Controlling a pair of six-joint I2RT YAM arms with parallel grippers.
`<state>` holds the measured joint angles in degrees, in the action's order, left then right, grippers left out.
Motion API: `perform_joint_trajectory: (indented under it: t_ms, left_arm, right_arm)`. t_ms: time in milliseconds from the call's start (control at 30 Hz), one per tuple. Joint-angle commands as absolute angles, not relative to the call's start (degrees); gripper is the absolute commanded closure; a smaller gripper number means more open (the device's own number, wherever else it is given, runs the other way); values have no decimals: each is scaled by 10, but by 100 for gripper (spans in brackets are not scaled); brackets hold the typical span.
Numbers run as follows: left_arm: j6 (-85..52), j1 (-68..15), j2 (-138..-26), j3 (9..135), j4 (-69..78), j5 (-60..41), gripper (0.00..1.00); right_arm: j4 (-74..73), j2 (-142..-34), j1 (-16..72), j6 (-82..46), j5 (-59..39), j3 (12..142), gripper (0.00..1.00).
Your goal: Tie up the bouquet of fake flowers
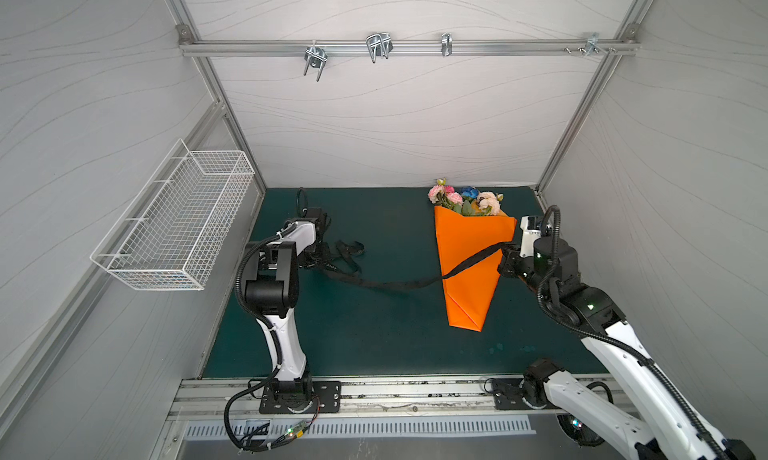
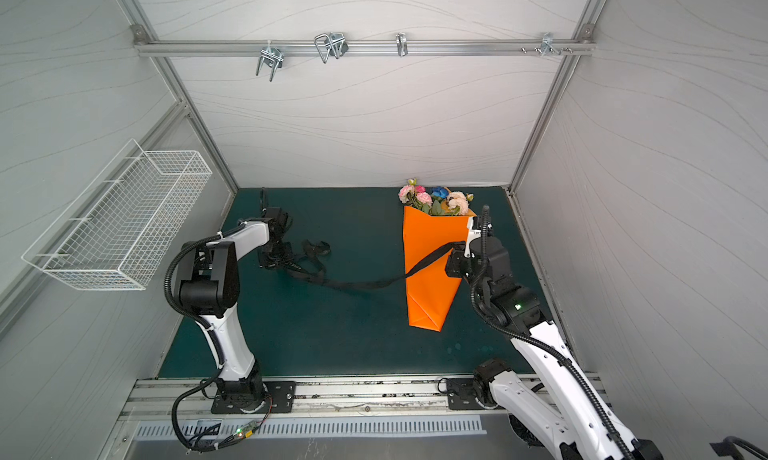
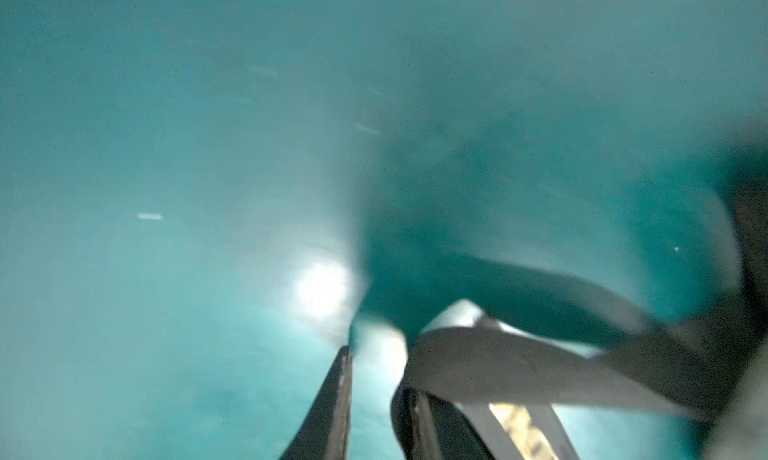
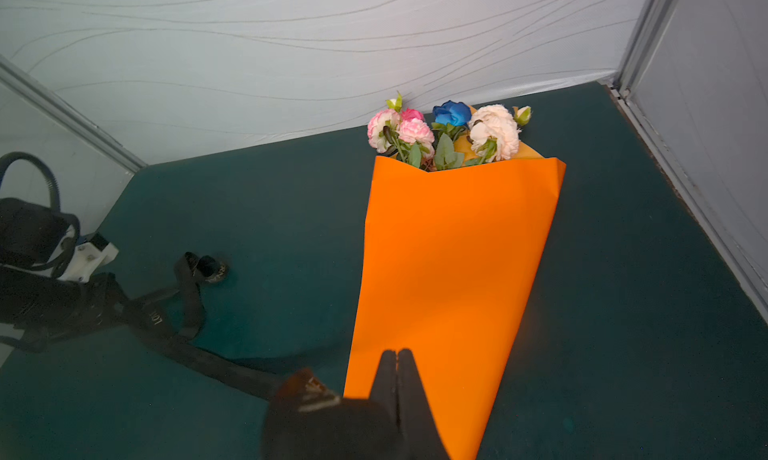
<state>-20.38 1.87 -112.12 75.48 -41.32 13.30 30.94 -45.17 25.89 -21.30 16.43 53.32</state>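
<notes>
Flat black ribbon (image 1: 469,263) crosses the smooth orange paper cone (image 1: 469,233)—right pincer (image 4: 397,354) clamped on ribbon, left pincer (image 3: 374,372) narrowly apart.

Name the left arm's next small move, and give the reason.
Probably close the left gripper on the black ribbon. Its jaws show a gap, with ribbon draped beside one finger, while the right gripper pinches the other end, stretched across the orange paper that wraps the bouquet of fake flowers.

Bouquet (image 1: 464,199): pink, peach and one blue bloom, green leaves. Lies flat, heads poking out of the wide end of the orange paper (image 1: 469,229); stems hidden inside the paper.
</notes>
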Motion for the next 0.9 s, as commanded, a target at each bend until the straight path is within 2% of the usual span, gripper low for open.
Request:
perform_joint_trajectory:
  t_ms: [0, 200, 333, 500, 600, 767, 867]
  left_arm:
    - [-251, 64, -1076, 733, -409, 211, 73]
    - [-268, 142, -963, 672, -392, 247, 71]
    - [-269, 170, -916, 658, -389, 262, 66]
    - [-260, 217, -874, 667, -384, 288, 66]
    - [-249, 242, -861, 690, -393, 317, 66]
    - [-240, 259, -835, 703, -387, 336, 66]
    - [-234, 253, -816, 680, -363, 246, 65]
  right_arm:
    - [352, -446, 233, -227, 160, 556, 100]
    - [397, -438, 159, -235, 176, 580, 100]
    - [410, -431, 99, -245, 177, 599, 100]
    - [419, -428, 42, -256, 188, 631, 100]
    - [414, -434, 37, -260, 164, 635, 100]
    - [396, -451, 39, -279, 62, 602, 100]
    - [403, -452, 60, -285, 44, 588, 100]
